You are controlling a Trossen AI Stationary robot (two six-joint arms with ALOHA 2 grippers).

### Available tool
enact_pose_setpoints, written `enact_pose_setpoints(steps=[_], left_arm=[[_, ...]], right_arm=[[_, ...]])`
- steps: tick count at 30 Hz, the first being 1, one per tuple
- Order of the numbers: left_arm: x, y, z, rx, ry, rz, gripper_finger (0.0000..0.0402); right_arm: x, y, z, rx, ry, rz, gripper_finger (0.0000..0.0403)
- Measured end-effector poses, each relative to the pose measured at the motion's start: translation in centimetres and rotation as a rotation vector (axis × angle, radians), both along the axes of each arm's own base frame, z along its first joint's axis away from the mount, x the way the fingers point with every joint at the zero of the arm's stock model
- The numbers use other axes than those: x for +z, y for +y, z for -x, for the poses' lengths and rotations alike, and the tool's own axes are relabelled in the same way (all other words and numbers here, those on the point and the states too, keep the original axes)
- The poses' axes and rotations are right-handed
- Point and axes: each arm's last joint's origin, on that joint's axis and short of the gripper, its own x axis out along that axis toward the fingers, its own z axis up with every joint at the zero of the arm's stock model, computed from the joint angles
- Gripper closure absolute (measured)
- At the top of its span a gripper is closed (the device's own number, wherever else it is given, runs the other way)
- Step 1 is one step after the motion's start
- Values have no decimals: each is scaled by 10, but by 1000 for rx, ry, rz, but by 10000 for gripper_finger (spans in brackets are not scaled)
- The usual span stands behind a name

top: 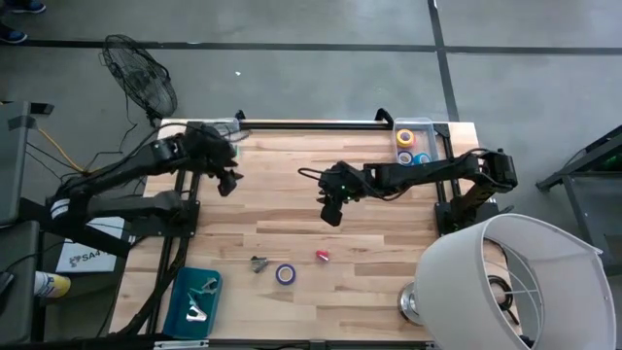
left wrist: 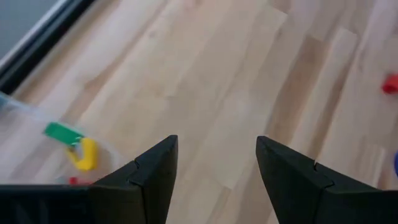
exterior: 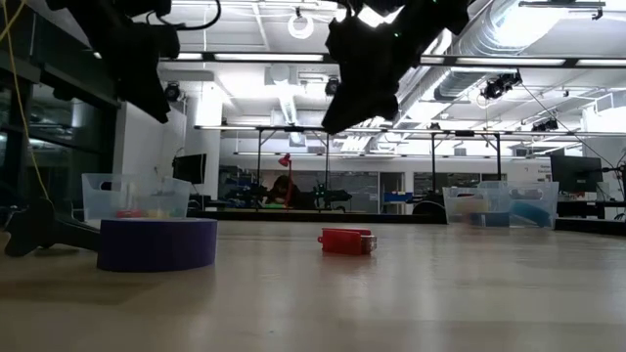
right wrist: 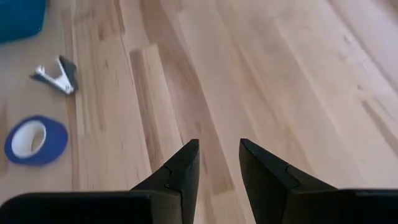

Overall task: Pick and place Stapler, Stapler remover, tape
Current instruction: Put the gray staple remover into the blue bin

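Purple tape roll (exterior: 156,243): lies flat on the wooden table (top: 292,209), nearest the low camera, near the table's front edge and left of centre. Pale hollow centre visible from above. In the right wrist view it reads blue.

Red stapler (exterior: 347,242): small, solid, lying on the table just right of the purple roll, apart from it.

Staple remover (top: 259,263): dark with metal jaws, lying on the table just left of the purple roll, not touching it.

Blue bin (top: 194,301): at the front left corner of the table; holds pale metal items, too small to identify.

Clear container, right (top: 415,142): at the far right corner of the table; holds tape rolls, a yellow one (top: 404,137) and a blue one (top: 421,157) among them.

Clear container, left (exterior: 135,198): at the far left of the table; holds small green, yellow and red items.

Left gripper (top: 226,181): raised above the table's far left part, near the left clear container. Fingers (left wrist: 152,174) parted, nothing between them.

Right gripper (top: 331,212): raised above the middle of the table, well behind the red stapler. Fingers (right wrist: 180,171) stand narrowly apart, bare wood showing in the gap; nothing held.

Off table: white lampshade (top: 510,282) at front right; fan (top: 141,73) on the floor at far left.
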Motion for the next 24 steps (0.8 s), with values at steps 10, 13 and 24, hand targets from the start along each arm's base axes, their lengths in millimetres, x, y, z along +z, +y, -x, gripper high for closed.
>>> enact_pose_setpoints(steps=[10, 13, 24], left_arm=[[-4, -40, -17, -69, 43, -9, 190], [-4, -51, -20, -87, 42, -20, 190], [-18, -89, -47, -268, 73, 40, 190]], right_arm=[[-5, 2, 6, 33, 77, -47, 297], [-5, 5, 6, 55, 79, -62, 297], [-6, 25, 6, 91, 86, -36, 297]])
